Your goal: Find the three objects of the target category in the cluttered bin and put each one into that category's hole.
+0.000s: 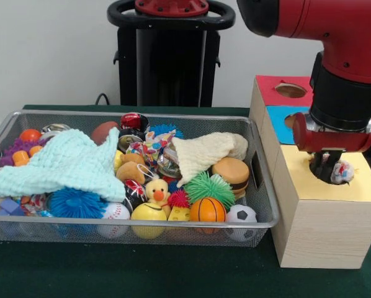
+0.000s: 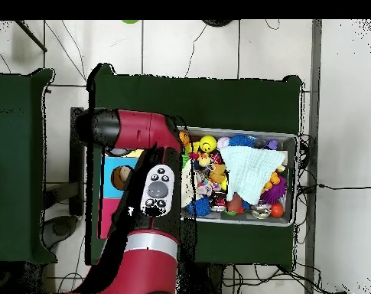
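The wire mesh bin [image 1: 263,197] is full of toys. My gripper [image 1: 326,169] reaches down into the yellow-surround hole [image 1: 313,165] on top of the pale wooden box [image 1: 322,230]. A small bunched white cloth with coloured patches [image 1: 342,172] sits right against the gripper's tip at the hole's right edge; I cannot tell whether it is held. Another printed cloth [image 1: 149,148] lies in the middle of the bin, between the mint knitted cloth [image 1: 67,164] and the cream knitted cloth [image 1: 201,155]. In the overhead view my arm [image 2: 157,187] hides the gripper and the yellow hole.
The blue-surround hole [image 1: 289,121] and the red-surround hole [image 1: 290,90] lie behind the yellow one. The bin holds balls, a rubber duck [image 1: 157,189], a toy burger [image 1: 230,172] and a green spiky ball [image 1: 206,186]. The bin also shows in the overhead view [image 2: 292,180].
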Robot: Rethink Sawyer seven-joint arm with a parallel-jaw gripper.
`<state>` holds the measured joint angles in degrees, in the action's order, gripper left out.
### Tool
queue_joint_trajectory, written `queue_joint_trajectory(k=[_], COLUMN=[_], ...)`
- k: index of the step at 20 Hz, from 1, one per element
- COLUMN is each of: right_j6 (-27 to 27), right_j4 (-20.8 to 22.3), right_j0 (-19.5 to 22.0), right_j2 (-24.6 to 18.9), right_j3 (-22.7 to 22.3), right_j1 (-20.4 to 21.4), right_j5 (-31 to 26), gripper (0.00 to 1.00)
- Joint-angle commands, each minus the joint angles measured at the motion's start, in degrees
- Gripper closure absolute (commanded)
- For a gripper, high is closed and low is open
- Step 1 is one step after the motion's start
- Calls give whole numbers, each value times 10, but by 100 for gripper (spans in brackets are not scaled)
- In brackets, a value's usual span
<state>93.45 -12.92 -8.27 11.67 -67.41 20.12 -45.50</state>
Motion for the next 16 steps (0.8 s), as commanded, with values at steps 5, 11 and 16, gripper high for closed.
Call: queue_joint_trajectory(k=[5,11,16], right_j6=[99,87,82], right_j4=[-13,-14,-16], right_j0=[25,31,30], right_j2=[-65,-69,-62], right_j3=[-30,-14,-31], right_j1=[-64,-73,-20], right_j5=[46,44,10], gripper=[100,100,100])
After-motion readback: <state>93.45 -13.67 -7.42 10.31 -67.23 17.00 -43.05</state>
